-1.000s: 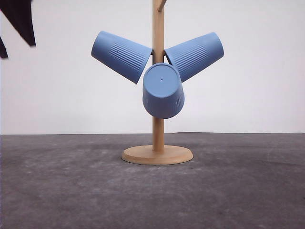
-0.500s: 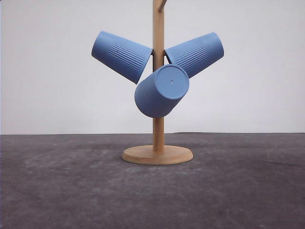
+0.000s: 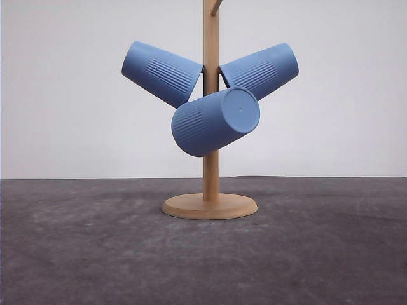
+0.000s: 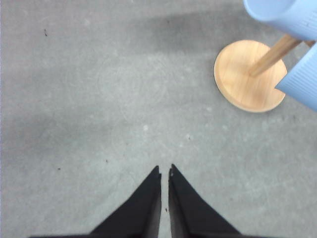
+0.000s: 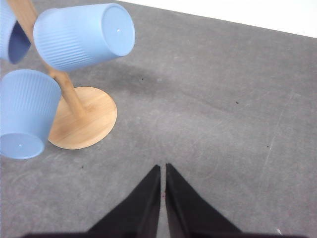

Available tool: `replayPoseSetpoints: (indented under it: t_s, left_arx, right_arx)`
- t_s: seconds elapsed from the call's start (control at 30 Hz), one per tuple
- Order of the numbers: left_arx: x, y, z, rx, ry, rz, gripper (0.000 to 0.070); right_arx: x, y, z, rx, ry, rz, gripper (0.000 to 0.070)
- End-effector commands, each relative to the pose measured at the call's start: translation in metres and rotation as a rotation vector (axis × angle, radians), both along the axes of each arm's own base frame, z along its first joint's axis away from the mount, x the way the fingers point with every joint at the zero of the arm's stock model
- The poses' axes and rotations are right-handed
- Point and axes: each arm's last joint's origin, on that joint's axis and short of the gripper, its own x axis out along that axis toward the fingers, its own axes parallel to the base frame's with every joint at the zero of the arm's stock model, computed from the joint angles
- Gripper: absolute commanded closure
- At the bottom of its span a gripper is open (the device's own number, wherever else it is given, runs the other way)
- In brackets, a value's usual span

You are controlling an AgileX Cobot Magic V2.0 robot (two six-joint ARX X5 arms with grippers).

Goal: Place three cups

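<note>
A wooden cup stand (image 3: 210, 127) rises from a round base (image 3: 210, 206) set on the dark grey table (image 3: 76, 254), toward the table's far edge and about midway between its left and right sides. All three light-blue ribbed cups hang on the stand's pegs, mouths toward the pole and flat bases pointing outward. The upper left cup (image 3: 162, 74) slants up and away to the left, the upper right cup (image 3: 259, 73) slants up to the right, and the two sit close on either side of the pole. The third, lower cup (image 3: 215, 122) hangs in front of the pole just beneath them, tilted so that its base faces up and to the right, and its ribbed side overlaps the lower rims of the other two as seen from the front. From the left wrist camera, the left gripper (image 4: 164, 171) hangs over bare table well to the side of the base, its two black fingers pressed nearly together with nothing between them. From the right wrist camera, the right gripper (image 5: 163, 168) is likewise closed and empty, over bare table some way from the base.
</note>
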Motion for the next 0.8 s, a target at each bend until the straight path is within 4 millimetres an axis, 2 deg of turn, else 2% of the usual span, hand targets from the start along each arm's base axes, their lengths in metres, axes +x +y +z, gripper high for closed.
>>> replayPoseSetpoints:
  t_s: [0.0,0.17,0.3,0.4,0.5,0.6,0.77]
  left_arx:
    - [0.003,0.000,0.002,-0.003,-0.008,0.007,0.0700]
    - [0.000,-0.001,0.003,-0.004,-0.015,0.002,0.0700]
    - [-0.020,0.001,0.011,-0.024,-0.109,0.021,0.0700]
    - [-0.039,0.005,0.002,-0.002,-0.279,0.054,0.0700]
    - [-0.058,0.011,-0.028,0.002,-0.451,0.114,0.0700]
    - [-0.076,0.016,-0.074,0.029,-0.573,0.186,0.0700]
    - [-0.096,0.017,-0.145,0.007,-0.670,0.232,0.0700]
  right_arx:
    - [0.001,0.000,0.006,0.012,-0.022,-0.005,0.0688]
    - [0.001,0.000,0.006,0.012,-0.022,-0.005,0.0688]
    - [0.001,0.000,0.006,0.012,-0.022,-0.005,0.0689]
    - [0.001,0.000,0.006,0.012,-0.022,-0.005,0.0688]
    - [0.001,0.000,0.006,0.012,-0.022,-0.005,0.0688]
    - [0.001,0.000,0.006,0.012,-0.022,-0.005,0.0688]
    - [0.001,0.000,0.006,0.012,-0.022,-0.005,0.0688]
